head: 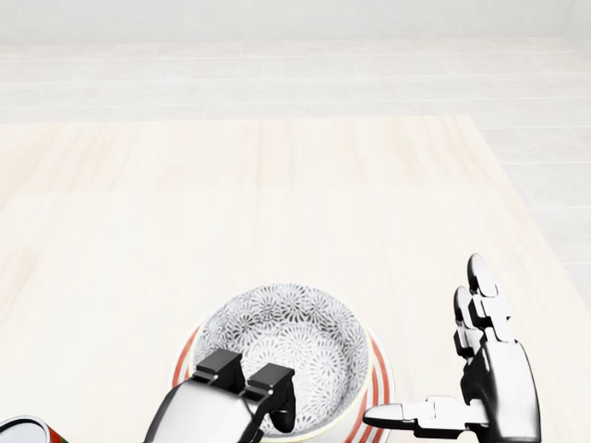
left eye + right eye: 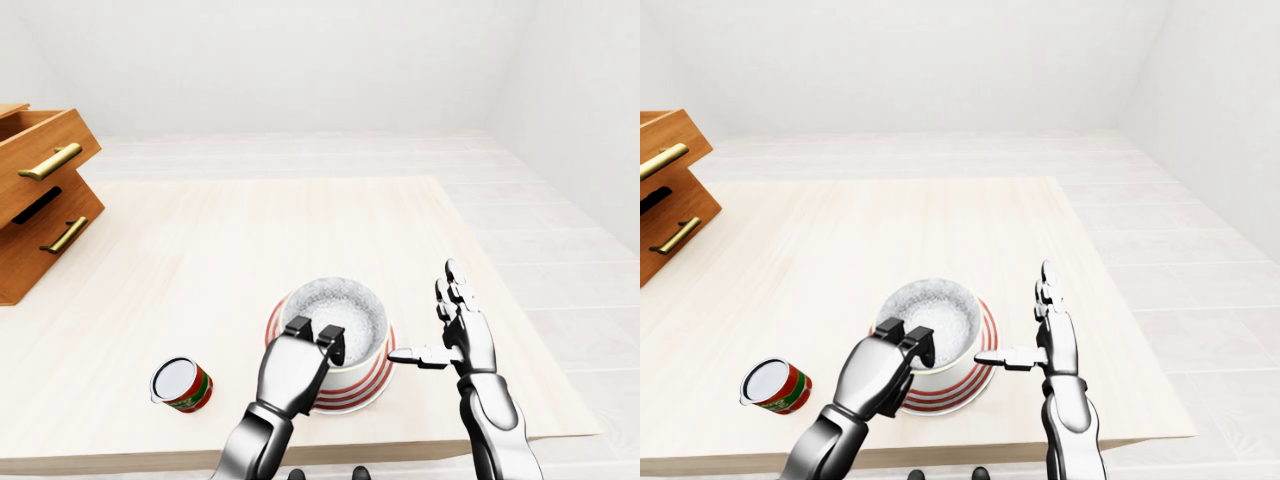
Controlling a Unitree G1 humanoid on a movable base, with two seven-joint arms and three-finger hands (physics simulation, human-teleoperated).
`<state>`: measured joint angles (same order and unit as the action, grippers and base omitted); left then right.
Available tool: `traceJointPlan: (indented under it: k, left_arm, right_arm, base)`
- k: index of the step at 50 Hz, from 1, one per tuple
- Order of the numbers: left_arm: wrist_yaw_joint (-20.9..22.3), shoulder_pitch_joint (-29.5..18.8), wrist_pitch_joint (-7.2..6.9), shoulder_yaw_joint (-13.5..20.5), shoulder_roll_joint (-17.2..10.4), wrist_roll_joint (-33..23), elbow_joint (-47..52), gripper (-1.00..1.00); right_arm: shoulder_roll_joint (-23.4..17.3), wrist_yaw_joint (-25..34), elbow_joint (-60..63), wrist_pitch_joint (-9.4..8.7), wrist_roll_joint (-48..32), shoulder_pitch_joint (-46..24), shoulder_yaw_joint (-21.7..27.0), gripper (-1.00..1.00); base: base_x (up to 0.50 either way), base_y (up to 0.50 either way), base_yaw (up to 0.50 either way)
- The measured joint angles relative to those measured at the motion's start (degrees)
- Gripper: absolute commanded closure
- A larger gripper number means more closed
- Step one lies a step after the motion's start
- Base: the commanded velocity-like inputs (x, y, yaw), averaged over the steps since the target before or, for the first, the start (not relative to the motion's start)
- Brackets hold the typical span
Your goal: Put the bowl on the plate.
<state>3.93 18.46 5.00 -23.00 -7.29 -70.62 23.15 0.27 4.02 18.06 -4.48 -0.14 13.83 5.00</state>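
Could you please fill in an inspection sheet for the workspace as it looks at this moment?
Surface: pale wooden table, no spills or marks seen.
Job's things: patterned bowl appears to be held tilted just above the red-striped plate, near the bottom edge of the table in the head view.
Clutter: a red can lying left of the plate; a wooden drawer cabinet at the table's left edge.
Grippers: left hand pinches the bowl's near rim; right hand is open, right of the plate, thumb pointing toward it.
Cables: nothing seen.
Surroundings: light tiled floor and plain white wall.
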Motion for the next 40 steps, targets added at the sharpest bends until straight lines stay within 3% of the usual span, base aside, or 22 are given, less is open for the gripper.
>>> traceJointPlan:
  k: [20,40]
  left_arm:
    - [-3.9,1.5,0.00,-2.6,-1.6,-0.7,-2.6,1.00]
    - [-5.6,0.4,0.00,-2.8,-1.6,-0.6,-5.2,1.00]
  right_arm:
    - [0.1,0.0,-0.2,0.53,0.1,0.4,-0.1,-1.00]
    - [0.2,-0.2,0.0,0.79,0.1,1.1,-0.3,-1.00]
  base:
    - [0.00,0.00,0.00]
    - [0.00,0.00,0.00]
